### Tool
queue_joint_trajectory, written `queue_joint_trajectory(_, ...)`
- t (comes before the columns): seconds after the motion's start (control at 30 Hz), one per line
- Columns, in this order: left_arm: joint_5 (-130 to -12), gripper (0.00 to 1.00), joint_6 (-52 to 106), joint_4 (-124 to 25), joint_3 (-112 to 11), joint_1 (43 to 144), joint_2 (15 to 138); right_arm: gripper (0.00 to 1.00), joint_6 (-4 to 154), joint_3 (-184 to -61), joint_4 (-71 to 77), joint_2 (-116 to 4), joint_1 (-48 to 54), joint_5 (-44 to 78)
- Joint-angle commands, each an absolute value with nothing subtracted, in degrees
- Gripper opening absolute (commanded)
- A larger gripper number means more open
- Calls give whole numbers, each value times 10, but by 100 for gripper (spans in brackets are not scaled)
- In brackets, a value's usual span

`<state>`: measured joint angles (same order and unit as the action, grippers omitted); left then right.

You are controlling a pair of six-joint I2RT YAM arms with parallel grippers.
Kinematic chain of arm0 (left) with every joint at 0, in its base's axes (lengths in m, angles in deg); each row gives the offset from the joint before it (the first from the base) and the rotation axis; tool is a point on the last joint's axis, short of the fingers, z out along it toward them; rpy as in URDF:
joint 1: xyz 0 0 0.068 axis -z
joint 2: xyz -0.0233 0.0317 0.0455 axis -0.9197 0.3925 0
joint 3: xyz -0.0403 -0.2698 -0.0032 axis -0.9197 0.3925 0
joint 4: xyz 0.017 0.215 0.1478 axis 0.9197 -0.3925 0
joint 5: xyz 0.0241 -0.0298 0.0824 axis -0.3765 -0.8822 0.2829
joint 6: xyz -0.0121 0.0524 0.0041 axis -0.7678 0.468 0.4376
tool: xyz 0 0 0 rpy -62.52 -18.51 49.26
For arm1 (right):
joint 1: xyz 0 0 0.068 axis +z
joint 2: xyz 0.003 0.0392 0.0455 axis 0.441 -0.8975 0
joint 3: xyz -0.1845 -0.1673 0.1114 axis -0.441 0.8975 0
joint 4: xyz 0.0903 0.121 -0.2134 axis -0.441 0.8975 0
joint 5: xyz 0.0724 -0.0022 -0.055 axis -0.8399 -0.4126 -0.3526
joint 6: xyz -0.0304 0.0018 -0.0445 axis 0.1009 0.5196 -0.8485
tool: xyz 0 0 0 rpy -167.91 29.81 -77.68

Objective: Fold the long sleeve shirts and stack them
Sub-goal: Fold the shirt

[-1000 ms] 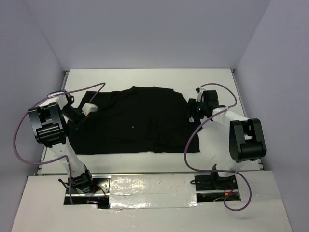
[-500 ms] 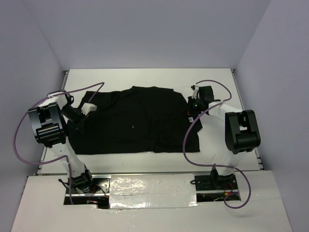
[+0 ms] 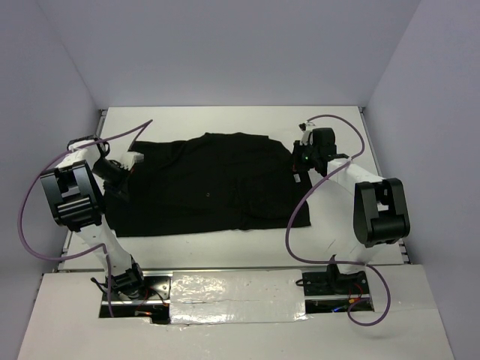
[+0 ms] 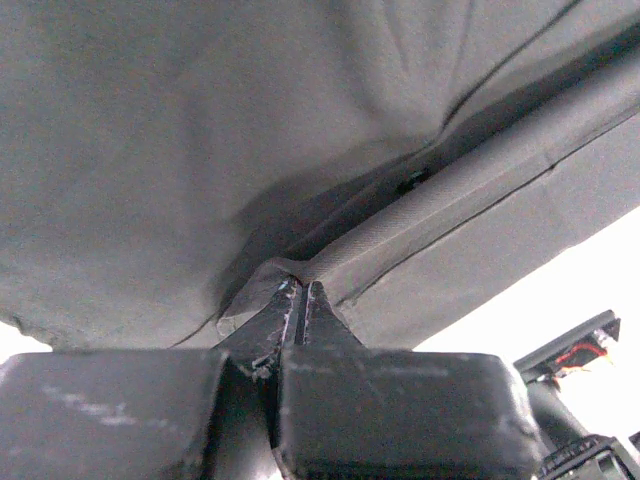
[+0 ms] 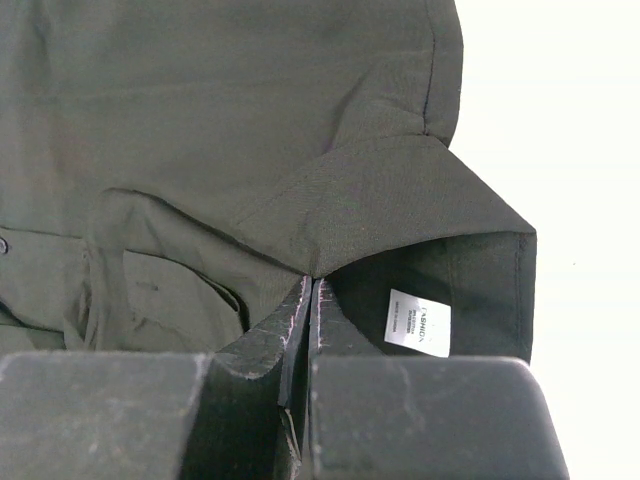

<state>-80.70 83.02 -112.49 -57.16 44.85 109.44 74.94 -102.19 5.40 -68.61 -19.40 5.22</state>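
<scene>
The black shirt (image 3: 210, 187) lies spread across the middle of the top view. At its left edge the left gripper (image 4: 300, 292) pinches a fabric fold, jaws nearly touching. At its right edge the right gripper (image 5: 308, 288) is clamped on cloth (white label (image 5: 418, 323) just right of it).

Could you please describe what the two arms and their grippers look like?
The left arm and right arm are white links with chunky black joint housings, each trailing a purple cable. The left gripper and right gripper have black, scuffed, wedge-shaped fingers.
</scene>
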Motion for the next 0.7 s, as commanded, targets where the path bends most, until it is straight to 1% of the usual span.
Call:
queue_joint_trajectory(0.0, -822, 0, 802, -1109, -574, 445, 1086, 0, 743, -1041, 32, -687, -192, 60)
queue_joint_trajectory(0.07, -811, 1, 796, -1091, -573, 445, 1090, 0, 743, -1043, 33, -689, -191, 59)
queue_joint_trajectory(0.1, -806, 8, 789, -1085, -573, 446, 1097, 5, 745, -1051, 37, -697, -192, 64)
queue_joint_trajectory(0.13, -800, 17, 783, -1078, -572, 446, 1099, 22, 746, -1056, 41, -701, -191, 68)
queue_joint_trajectory(0.17, -793, 33, 779, -1074, -571, 446, 1103, 32, 747, -1060, 53, -704, -192, 71)
queue_joint_trajectory(0.2, -786, 39, 774, -1068, -571, 446, 1106, 50, 750, -1070, 61, -711, -192, 75)
queue_joint_trajectory(0.23, -785, 48, 772, -1066, -572, 445, 1106, 55, 752, -1074, 75, -713, -192, 79)
queue_joint_trajectory(0.27, -785, 53, 768, -1064, -572, 446, 1103, 58, 754, -1077, 82, -712, -192, 86)
queue_joint_trajectory(0.3, -783, 54, 759, -1060, -576, 446, 1095, 61, 759, -1082, 89, -706, -191, 94)
queue_joint_trajectory(0.37, -780, 59, 746, -1058, -586, 444, 1085, 63, 761, -1082, 99, -691, -192, 122)
queue_joint_trajectory(0.53, -834, 62, 706, -1114, -657, 417, 1050, 65, 777, -1051, 92, -579, -196, 171)
queue_joint_trajectory(0.6, -852, 64, 696, -1133, -672, 396, 1034, 66, 795, -1019, 82, -517, -217, 154)
queue_joint_trajectory(0.63, -850, 66, 693, -1148, -673, 388, 1030, 66, 823, -1004, 77, -498, -229, 122)
queue_joint_trajectory(0.67, -843, 66, 686, -1155, -665, 370, 1026, 62, 838, -970, 72, -458, -241, 100)
